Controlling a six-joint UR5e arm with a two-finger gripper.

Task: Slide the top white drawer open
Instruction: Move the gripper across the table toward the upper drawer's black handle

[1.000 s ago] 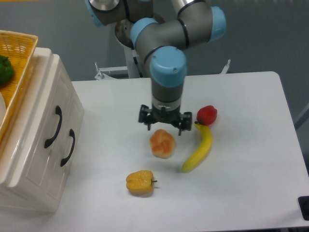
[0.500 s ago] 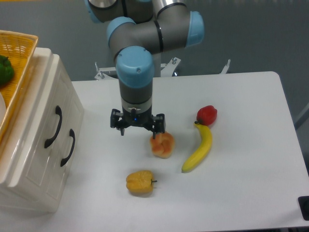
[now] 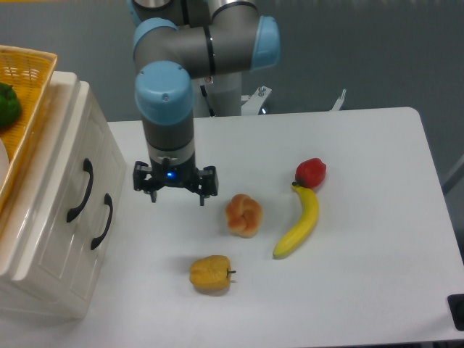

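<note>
Top white drawer point(image 3: 69, 181) — glossy cream plastic, panelled front, curved black handle point(image 3: 80, 190) — sitting shut, just left of the end effector point(image 3: 175, 190). The second drawer front point(image 3: 90, 230) is directly below it. End effector — black, two fingers spread apart, gripping nothing, hovering over the matte white worktop point(image 3: 362, 275). To its right: a knotted bread roll point(image 3: 243, 214), a smooth yellow banana point(image 3: 299, 223), a red pepper point(image 3: 311, 172). Below right: a lumpy yellow pepper point(image 3: 210, 273). Far upper left: a yellow wicker basket point(image 3: 29, 69) holding something green point(image 3: 7, 104). No writing readable.
</note>
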